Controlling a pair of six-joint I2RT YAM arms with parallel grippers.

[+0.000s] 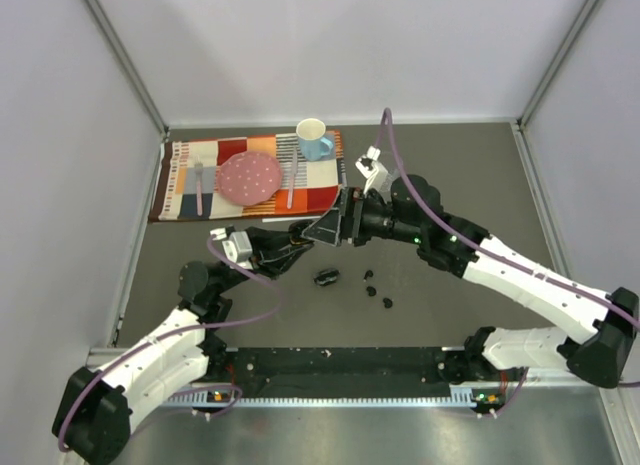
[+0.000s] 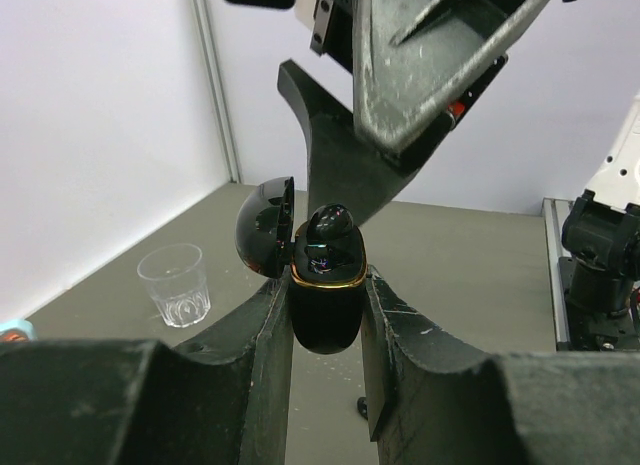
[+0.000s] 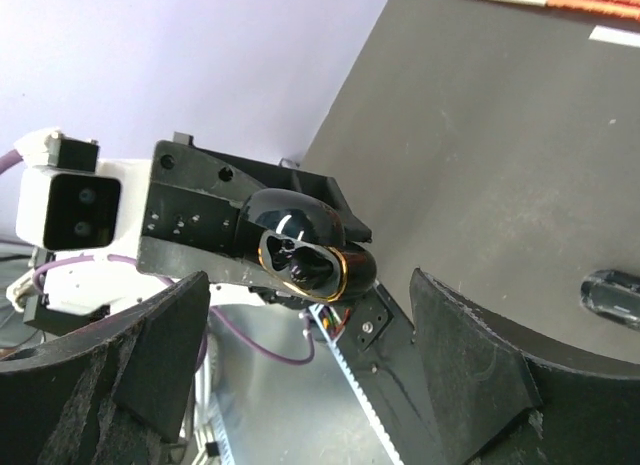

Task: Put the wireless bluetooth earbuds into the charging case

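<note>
Left gripper (image 2: 325, 285) is clenched on the open case (image 2: 325, 320), holding it off the table (image 1: 450, 165) with one bud (image 2: 330, 230) seated inside. Right gripper (image 3: 308, 283) stands wide open close by the case, grasping nothing. The top view adds three loose buds (image 1: 371, 291) on the table to the near right of the grippers, beside a second case (image 1: 326, 276).

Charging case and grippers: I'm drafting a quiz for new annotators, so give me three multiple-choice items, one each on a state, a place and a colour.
1. The right gripper is: A open; B shut on the case; C shut, empty.
2. The charging case is: A lying loose, unheld; B in the left gripper; C in the right gripper.
3. Its rim is: A red; B gold; C white.
Answers: A, its jaws stand wide apart; B, the left jaws clamp its sides; B, a gold band rings the opening.
</note>
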